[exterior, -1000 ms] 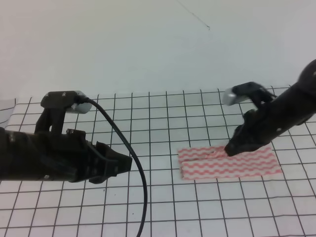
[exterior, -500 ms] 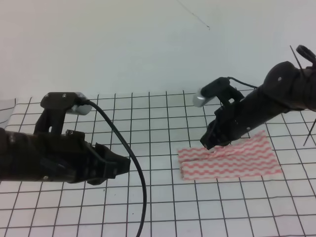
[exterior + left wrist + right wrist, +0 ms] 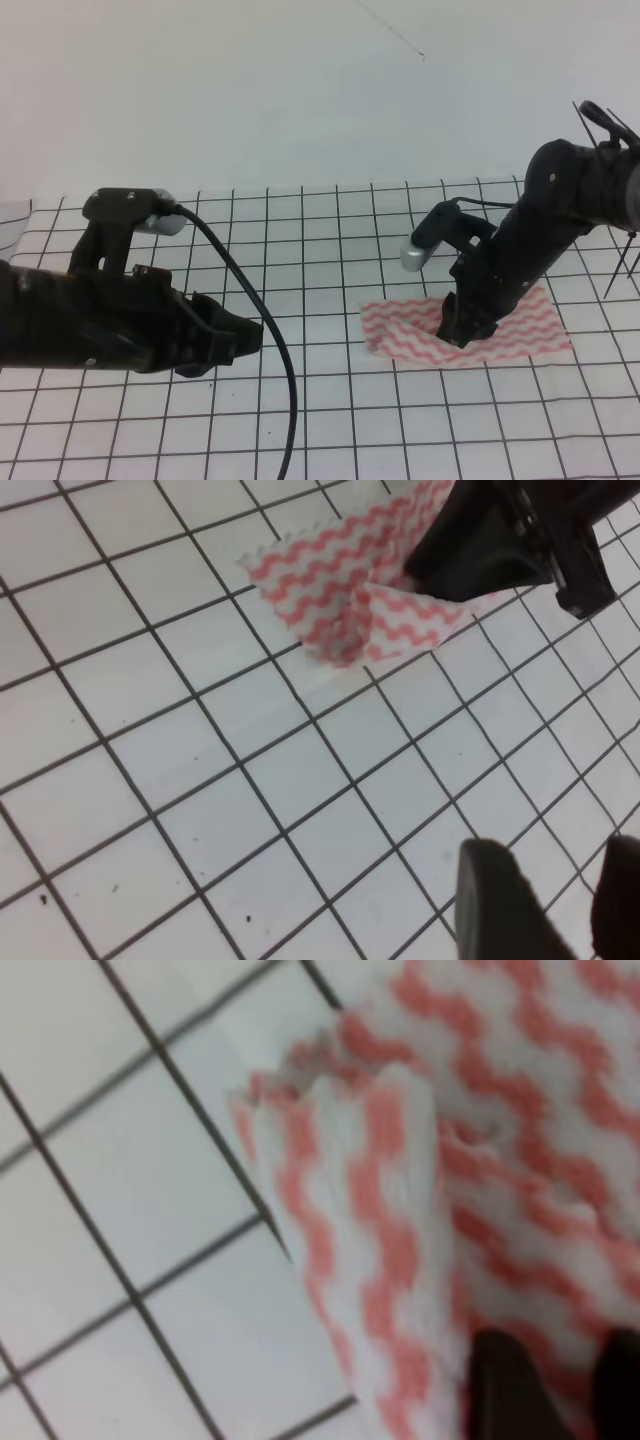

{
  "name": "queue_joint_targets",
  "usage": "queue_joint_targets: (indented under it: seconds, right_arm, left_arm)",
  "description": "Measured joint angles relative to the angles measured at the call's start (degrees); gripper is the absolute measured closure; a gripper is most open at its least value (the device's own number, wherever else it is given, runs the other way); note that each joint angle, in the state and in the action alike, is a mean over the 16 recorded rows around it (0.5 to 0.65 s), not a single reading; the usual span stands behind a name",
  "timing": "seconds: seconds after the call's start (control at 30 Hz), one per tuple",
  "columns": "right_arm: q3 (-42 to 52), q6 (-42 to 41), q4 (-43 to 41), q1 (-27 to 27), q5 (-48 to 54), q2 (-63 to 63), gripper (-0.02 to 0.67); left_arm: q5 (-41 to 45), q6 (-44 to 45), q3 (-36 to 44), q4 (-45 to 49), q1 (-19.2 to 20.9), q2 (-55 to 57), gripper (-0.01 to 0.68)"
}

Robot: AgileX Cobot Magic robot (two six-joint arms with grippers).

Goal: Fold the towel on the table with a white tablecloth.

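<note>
**My right pincer pressed down on the striped towel**

My right pincer (image 3: 462,330) points steeply down onto the towel (image 3: 500,325), its tips touching the cloth near the towel's left part; in the right wrist view two dark fingertips (image 3: 505,1385) sit close together on the fabric, but I cannot tell whether they pinch it. Just beside them a flap of the towel is turned over onto itself, its zigzag edge lying across the striped layer beneath. From my left wrist view the same fold shows as a raised corner at the towel's near end.

The towel lies on the white tablecloth (image 3: 330,250) on the right half of the counter (image 3: 400,440), its pink-red waves running lengthwise.

My left pincer (image 3: 240,335) hangs above the grid well apart from the towel, fingers (image 3: 500,900) slightly parted and holding nothing.
</note>
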Motion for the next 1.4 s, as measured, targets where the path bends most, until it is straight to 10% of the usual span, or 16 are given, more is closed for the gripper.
queue_joint_targets:
  seconds: [0.3, 0.83, 1.4]
  right_arm:
    - [-0.1, -1.3, -1.3, 0.0, -2.1, -0.6, 0.361]
    - [1.0, 3.8, 6.3, -0.1, -0.1, -13.8, 0.625]
    - [13.1, 8.3, 6.1, -0.1, 0.2, -29.1, 0.645]
  left_arm:
    - [-0.1, -0.2, -0.2, 0.1, 0.0, 0.5, 0.466]
    - [8.6, 4.7, -13.9, -6.9, 0.0, 19.0, 0.481]
    - [21.1, -4.8, -33.4, -15.5, -0.2, 45.2, 0.422]
